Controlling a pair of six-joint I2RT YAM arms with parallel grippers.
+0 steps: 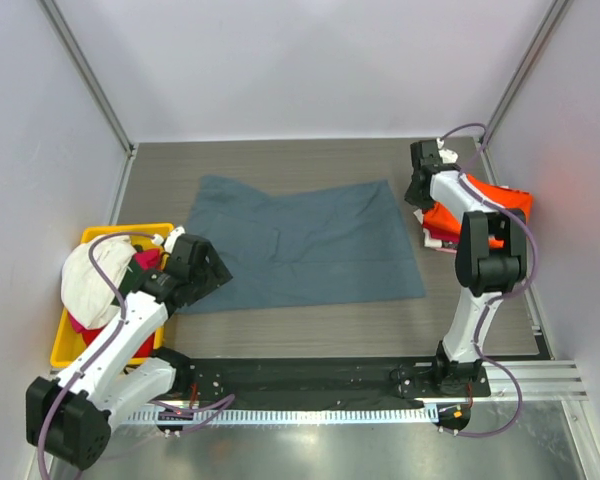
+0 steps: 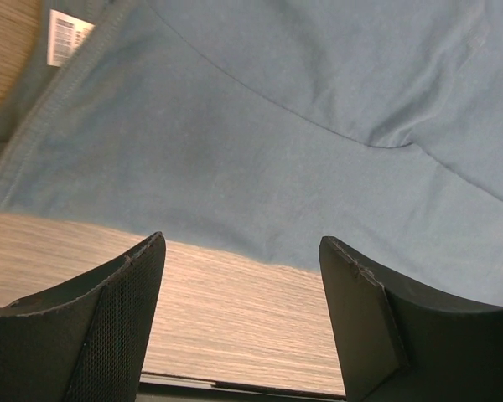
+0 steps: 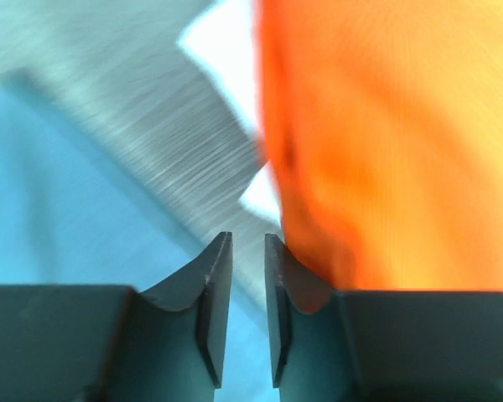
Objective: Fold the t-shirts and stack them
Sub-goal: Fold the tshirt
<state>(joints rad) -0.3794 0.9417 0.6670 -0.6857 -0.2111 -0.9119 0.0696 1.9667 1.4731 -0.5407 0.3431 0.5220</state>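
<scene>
The blue-grey t-shirt (image 1: 300, 245) lies spread at the middle of the worktop (image 1: 280, 335), roughly flat with a few shallow creases; it is thin, soft cloth, light and limp, so it should drape and sag from any hold rather than keep its shape, and I judge a pinch at a hemmed edge or corner surer than one in the slack middle; the hem with the white label (image 2: 67, 35) looks a firm place to take it. The left arm (image 1: 130, 320) has its jaws wide and empty, poised just off the shirt's 8 o'clock corner, bare worktop showing between them in the wrist view. The right arm (image 1: 480, 260) reaches to 2 o'clock; its jaws stand narrow, only a slit apart, with nothing between them, just beside the orange t-shirt (image 1: 480, 212) that lies at the 3 o'clock edge on top of a stack of red and white clothes (image 3: 222, 33); whether they touch the orange cloth I cannot tell. At 8 o'clock a yellow bin (image 1: 68, 350) holds a white t-shirt (image 1: 88, 280) heaped over a red t-shirt (image 1: 145, 260). The worktop is a smooth grey wood-grain board, likely slippery under cloth, so a fold may slide when dragged; plain pale walls (image 1: 310, 70) close it in on three sides.
</scene>
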